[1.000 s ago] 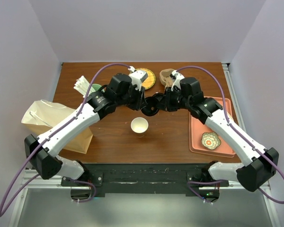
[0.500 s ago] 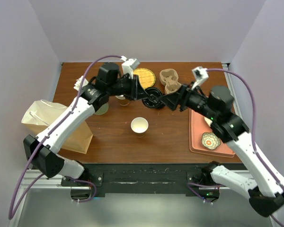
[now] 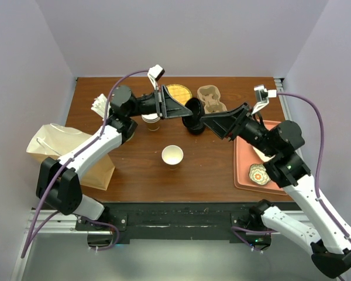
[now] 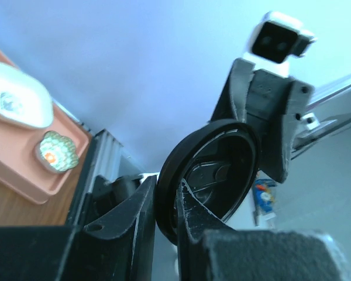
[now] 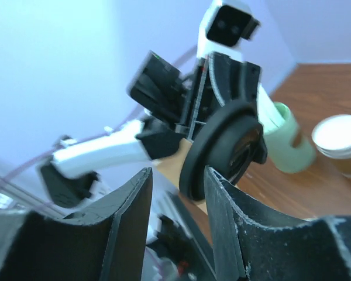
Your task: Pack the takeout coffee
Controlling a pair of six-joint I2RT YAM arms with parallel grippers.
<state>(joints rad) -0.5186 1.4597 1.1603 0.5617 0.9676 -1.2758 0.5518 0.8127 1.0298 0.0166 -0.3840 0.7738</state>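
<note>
Takeout coffee (image 3: 152, 122), a small brown paper cup, stands upright on the desk (image 3: 210, 170) close to the far edge, a little left of the middle, just beside the pale green cup (image 5: 284, 137). Its top looks pale from where I stand, not black. To the right of this cup and above the desk, the left tool (image 4: 167, 196) is clenched on the rim of a round black lid (image 3: 193, 109) and holds it on edge in the air. The right tool (image 5: 178, 172) faces it from the other side with its two fingers apart. The lid is at their tips, but I cannot tell if they touch it. One white paper cup (image 3: 172, 155) stands open near the middle of the desk. A pink tray (image 3: 243, 175) lies at the right edge.
</note>
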